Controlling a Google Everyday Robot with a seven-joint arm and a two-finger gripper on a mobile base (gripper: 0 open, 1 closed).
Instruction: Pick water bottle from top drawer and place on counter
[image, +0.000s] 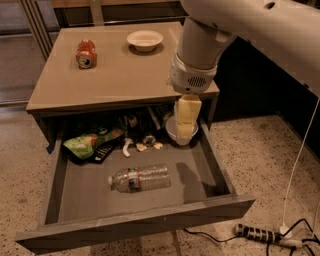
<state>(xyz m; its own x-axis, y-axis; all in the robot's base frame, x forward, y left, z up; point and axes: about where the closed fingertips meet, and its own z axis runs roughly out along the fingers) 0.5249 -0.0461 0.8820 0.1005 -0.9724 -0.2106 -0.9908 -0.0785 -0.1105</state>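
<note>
Gripper (185, 132) hangs over the back right corner of the open top drawer (135, 224); whether it is open or closed is unclear. 1 water bottle (140, 178) lies on its side mid-floor.

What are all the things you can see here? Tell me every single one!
water bottle: one, clear with a white cap and a red-and-dark label, lying on its side in the middle of the drawer
top drawer: one, grey-brown, pulled open under the counter
counter: one, tan
soda can: one, orange-red, on the counter's back left
counter bowl: one, white, at the counter's back
green bag: one, green, in the drawer's back left
small scraps: a few, pale, at the drawer's back
drawer bowl: one, pale, in the drawer's back right, partly behind the gripper
power strip: one, dark, on the floor at the right
arm: one, white, reaching in from the upper right
gripper: one, yellowish, above the drawer's back right
</note>
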